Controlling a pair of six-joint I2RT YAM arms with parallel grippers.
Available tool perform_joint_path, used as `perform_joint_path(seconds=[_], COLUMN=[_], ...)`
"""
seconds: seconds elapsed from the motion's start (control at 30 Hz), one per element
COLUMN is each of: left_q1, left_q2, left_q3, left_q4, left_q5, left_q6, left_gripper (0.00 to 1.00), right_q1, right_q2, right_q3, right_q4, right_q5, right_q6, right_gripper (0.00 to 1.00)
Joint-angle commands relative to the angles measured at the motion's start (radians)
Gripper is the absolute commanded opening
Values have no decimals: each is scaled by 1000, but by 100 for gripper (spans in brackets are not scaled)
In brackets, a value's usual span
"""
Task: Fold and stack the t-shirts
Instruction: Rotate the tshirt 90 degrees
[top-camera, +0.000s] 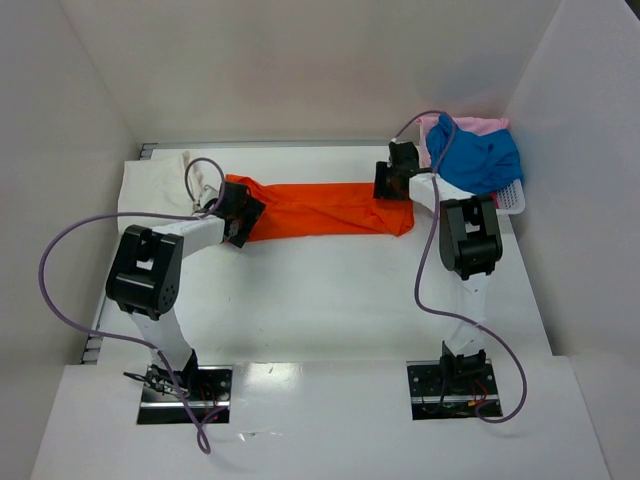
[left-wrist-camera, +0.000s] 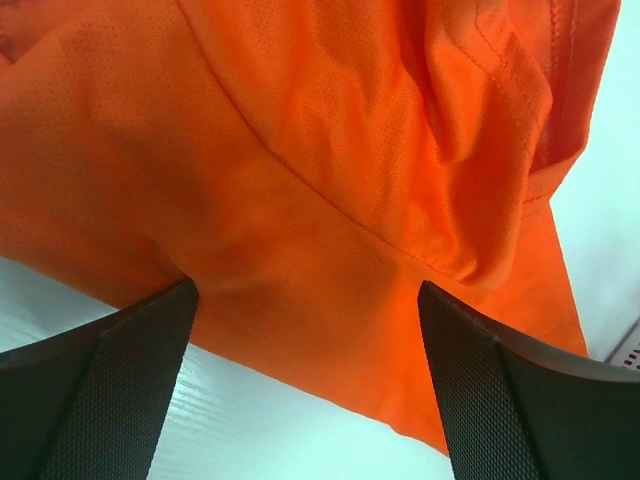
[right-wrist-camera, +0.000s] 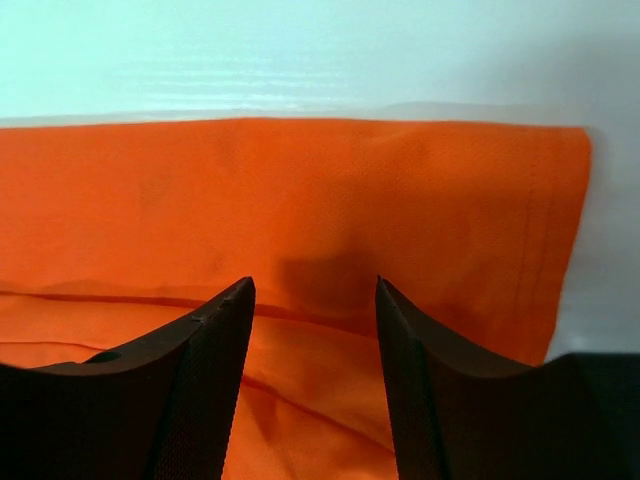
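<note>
- While the orange shirt (top-camera: 325, 210) lies as a long, narrow band across the far middle of the table (top-camera: 330, 310), it looks folded lengthwise only. By my reading it needs shortening folds before it can go on a stack.
- Left gripper (top-camera: 243, 215) hovers at the band's left end, fingers spread wide above the cloth and holding nothing.
- Right gripper (top-camera: 390, 183) sits over the right end, fingers parted with cloth showing between them and nothing pinched.
- Cream shirt (top-camera: 155, 185) lies at the far left, just beside the orange one. I cannot tell whether it is neatly folded.
- Blue shirt (top-camera: 480, 160) and pink shirt (top-camera: 487, 125) sit bunched in the basket (top-camera: 512, 200) at the far right, unfolded, so most of the task remains.
- Right end's hem runs straight and square, while the left end is rumpled, with seams bunched up.
- Bare table on the band's near side gives room to fold toward. The basket and side wall crowd the right arm.
</note>
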Motion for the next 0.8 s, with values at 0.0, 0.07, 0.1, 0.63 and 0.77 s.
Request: perform_joint_path(seconds=[0.0, 0.07, 0.1, 0.63, 0.77], left_q1=[3, 3, 3, 52, 63], left_q2=[3, 3, 3, -82, -115], left_q3=[52, 55, 61, 7, 25], left_q4=[16, 16, 16, 7, -4], left_q5=[-27, -36, -36, -57, -76], left_q6=[-21, -21, -21, 21, 62], left_gripper=[98, 98, 98, 99, 99], right_q1=[15, 15, 15, 114, 134], right_q2=[29, 39, 45, 112, 54], right_q3=[50, 62, 66, 123, 56], right_q4=[-37, -47, -61, -260, -260], right_q5=[21, 32, 32, 52, 72], right_q6=[-9, -9, -9, -19, 22], right_gripper=[53, 45, 42, 31, 31])
